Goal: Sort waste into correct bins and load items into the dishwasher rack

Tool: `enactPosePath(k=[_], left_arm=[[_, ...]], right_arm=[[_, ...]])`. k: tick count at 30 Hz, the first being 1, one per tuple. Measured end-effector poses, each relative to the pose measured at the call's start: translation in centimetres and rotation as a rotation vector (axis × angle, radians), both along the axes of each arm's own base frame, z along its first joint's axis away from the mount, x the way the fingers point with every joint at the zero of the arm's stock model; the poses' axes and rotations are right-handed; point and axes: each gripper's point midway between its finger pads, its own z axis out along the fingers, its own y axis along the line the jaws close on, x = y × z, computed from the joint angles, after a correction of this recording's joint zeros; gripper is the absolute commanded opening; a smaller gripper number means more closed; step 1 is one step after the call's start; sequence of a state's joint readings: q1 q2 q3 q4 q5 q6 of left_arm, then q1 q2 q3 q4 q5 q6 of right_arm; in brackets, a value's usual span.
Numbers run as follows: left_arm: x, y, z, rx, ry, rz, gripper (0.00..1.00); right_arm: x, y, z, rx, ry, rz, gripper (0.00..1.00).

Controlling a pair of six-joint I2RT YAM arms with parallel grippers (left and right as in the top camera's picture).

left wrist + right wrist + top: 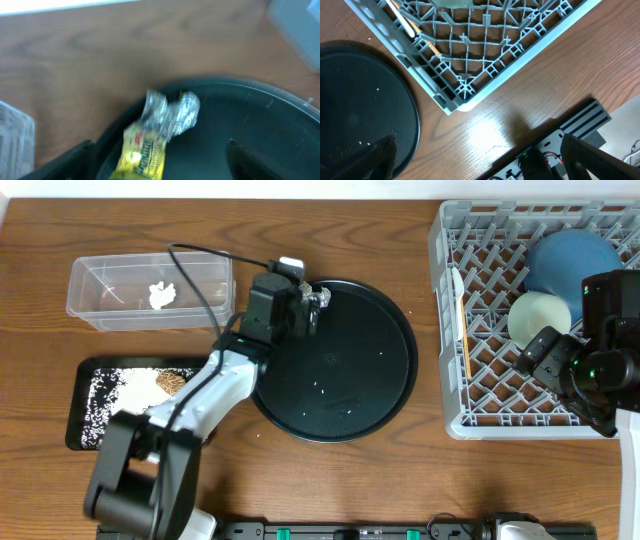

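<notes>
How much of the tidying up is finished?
Done: blue plate, green bowl and chopsticks are in the rack; paper scrap in the clear tub; rice in the rectangular tray. In hand: left gripper, open, above foil and yellow wrapper on the round tray. Left: binning those, stray grains.

Left arm white-shelled with black joints, thin black cable, right arm black, possibly green-lit

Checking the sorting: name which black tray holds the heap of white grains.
The shallow rectangular black tray at far left: white grains heaped beside a brown lump. The large round black tray shows only stray ones.
</notes>
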State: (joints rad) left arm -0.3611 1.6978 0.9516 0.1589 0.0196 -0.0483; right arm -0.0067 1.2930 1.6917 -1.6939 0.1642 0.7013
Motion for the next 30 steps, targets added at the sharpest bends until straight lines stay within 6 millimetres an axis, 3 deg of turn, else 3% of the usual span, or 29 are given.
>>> enactPosePath(k=[4, 7, 12, 21, 30], left_arm=[[-0.8, 0.3, -4.7, 0.026, 0.124, 0.018, 0.99], [-0.9, 0.5, -6.1, 0.008, 0.160, 0.053, 0.99], [-0.1, 1.0, -5.5, -0.101, 0.154, 0.171, 0.99], [-0.2, 2.0, -6.2, -0.331, 0.243, 0.427, 0.98], [0.3, 1.8, -6.2, -0.416, 0.244, 0.490, 0.98]], right_arm=[[0.0, 0.0, 0.0, 0.000, 0.000, 0.000, 0.99], [0.0, 0.0, 0.0, 0.000, -0.001, 0.000, 0.99], [0.0, 0.0, 0.0, 0.000, 0.000, 0.000, 0.99], [0.0, 0.0, 0.0, 0.000, 0.000, 0.000, 0.99], [0.0, 0.0, 0.0, 0.000, 0.000, 0.000, 0.99]])
